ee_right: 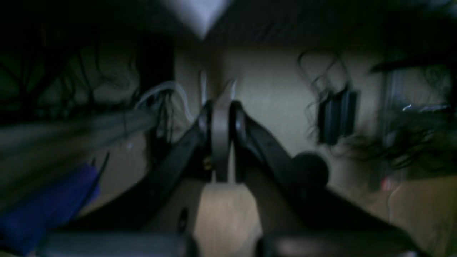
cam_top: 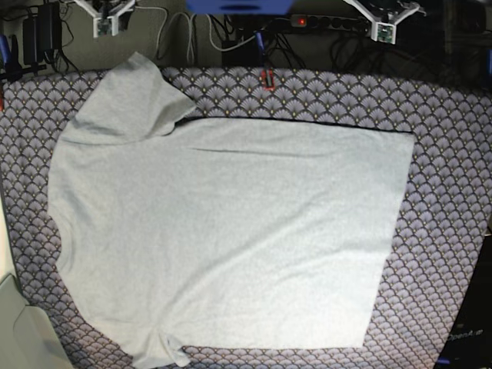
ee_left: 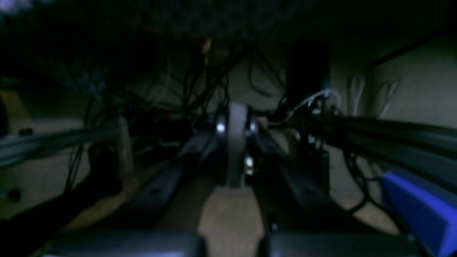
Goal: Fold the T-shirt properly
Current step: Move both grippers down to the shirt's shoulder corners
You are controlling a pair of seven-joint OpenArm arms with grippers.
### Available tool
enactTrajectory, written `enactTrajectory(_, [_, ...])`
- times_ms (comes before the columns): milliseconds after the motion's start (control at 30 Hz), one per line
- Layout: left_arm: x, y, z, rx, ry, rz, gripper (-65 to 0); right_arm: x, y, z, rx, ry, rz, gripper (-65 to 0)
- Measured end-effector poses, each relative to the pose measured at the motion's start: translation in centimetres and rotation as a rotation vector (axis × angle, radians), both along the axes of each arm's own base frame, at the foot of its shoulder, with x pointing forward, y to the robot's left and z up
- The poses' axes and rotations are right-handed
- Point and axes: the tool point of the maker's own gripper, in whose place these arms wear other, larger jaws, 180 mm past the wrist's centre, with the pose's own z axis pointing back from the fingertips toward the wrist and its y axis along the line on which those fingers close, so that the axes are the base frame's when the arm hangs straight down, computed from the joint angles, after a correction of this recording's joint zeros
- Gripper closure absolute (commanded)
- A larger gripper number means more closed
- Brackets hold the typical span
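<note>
A table draped in a purple-grey tablecloth (cam_top: 442,200) patterned with repeating fan scallops fills the base view. Lying directly on the cloth, spread flat and plain side up, is a light heather-grey T-shirt (cam_top: 231,238), its neckline toward the view's left edge and its straight hem toward the right. One short sleeve (cam_top: 134,96) angles up toward the table's far edge; the other (cam_top: 157,350) reaches the near edge. Patterned cloth shows around the shirt on the far, right and left sides.
</note>
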Motion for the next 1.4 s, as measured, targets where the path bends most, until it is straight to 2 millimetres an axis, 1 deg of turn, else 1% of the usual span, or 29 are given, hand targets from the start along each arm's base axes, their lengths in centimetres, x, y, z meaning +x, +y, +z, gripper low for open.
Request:
enactTrajectory(67, [1.0,-0.2,2.1,0.004,-0.05,-0.01,-0.4,2.0,-0.3,2.4,-0.015,-0.069,0.0,0.0])
enactTrajectory(100, [1.6,-0.4,3.1,0.003,-0.08,-0.016,-0.4,2.8,-0.3,3.0,-0.016,-0.103,0.005,0.0])
enactTrajectory(167, [2.5,-0.8,4.1,-0.006,-0.119,-0.026,-0.5,2.7,-0.4,2.1,-0.014,-0.061,0.002,0.0])
enactTrajectory(200, [2.6,-0.8,4.2,-0.007,-0.124,-0.026,-0.9,3.0,-0.4,2.0,-0.016,-0.063,0.002,-1.8])
enactTrajectory(267, [2.3,-0.6,4.0,-0.002,-0.106,-0.021,-4.4,4.0,-0.5,2.7,-0.02,-0.111,0.011,-6.9])
enactTrajectory(333, [2.2,-0.6,3.9,-0.001,-0.104,-0.022,-11.3,5.2,-0.3,3.0,0.006,-0.142,-0.006,-13.0])
enactTrajectory(400, [2.2,-0.7,3.9,-0.005,-0.104,-0.021,-19.9,6.4,-0.2,3.3,0.078,-0.176,-0.042,-18.3])
enactTrajectory(433, [2.2,-0.7,3.9,-0.003,-0.104,-0.02,-23.6,7.2,-0.5,3.7,0.11,-0.2,-0.059,-20.2])
enactTrajectory(500, [2.3,-0.6,4.0,0.001,-0.107,-0.026,-28.4,8.6,-1.5,4.4,0.185,-0.246,-0.112,-22.7])
enactTrajectory(567, [2.5,-0.5,4.0,0.003,-0.11,-0.027,-30.9,9.8,-2.3,5.3,0.268,-0.285,-0.155,-25.0])
enactTrajectory(667, [2.5,-0.6,4.0,0.002,-0.111,-0.028,-31.7,10.4,-2.9,5.5,0.394,-0.241,-0.193,-27.1])
enactTrajectory(733, [3.0,0.1,4.2,0.015,-0.126,-0.012,-31.8,11.3,-3.0,5.6,0.487,-0.219,-0.21,-27.0])
enactTrajectory(800, [4.1,1.4,4.8,0.044,-0.162,0.022,-31.8,12.2,-2.6,6.0,0.579,-0.208,-0.198,-26.8])
enactTrajectory(867, [4.6,2.2,4.7,0.058,-0.148,0.053,-31.8,12.5,-2.5,6.2,0.65,-0.205,-0.185,-26.7])
enactTrajectory(933, [4.9,3.1,4.4,0.07,-0.12,0.073,-31.8,12.5,-2.9,5.9,0.672,-0.202,-0.206,-26.6])
enactTrajectory(1000, [5.9,4.2,4.8,0.084,-0.138,0.104,-31.8,12.3,-3.6,5.0,0.685,-0.192,-0.262,-26.7])
enactTrajectory(1067, [6.8,4.7,5.1,0.04,-0.163,0.147,-31.9,11.9,-4.3,3.7,0.683,-0.15,-0.29,-26.7])
enactTrajectory(1133, [7.0,5.1,5.0,-0.004,-0.151,0.189,-31.9,11.6,-5.0,2.8,0.679,-0.139,-0.317,-26.7])
enactTrajectory(1200, [7.3,6.1,5.2,-0.02,-0.147,0.234,-31.9,11.0,-5.3,1.9,0.678,-0.113,-0.339,-26.7])
enactTrajectory(1267, [8.0,6.8,5.5,-0.021,-0.155,0.265,-31.9,10.6,-5.5,1.5,0.676,-0.099,-0.349,-26.7])
enactTrajectory(1333, [8.8,7.0,5.7,-0.024,-0.165,0.27,-31.9,10.7,-5.6,1.4,0.676,-0.104,-0.351,-26.7])
enactTrajectory(1400, [9.1,6.9,5.7,-0.034,-0.159,0.268,-31.9,10.7,-5.7,1.1,0.681,-0.101,-0.363,-26.7])
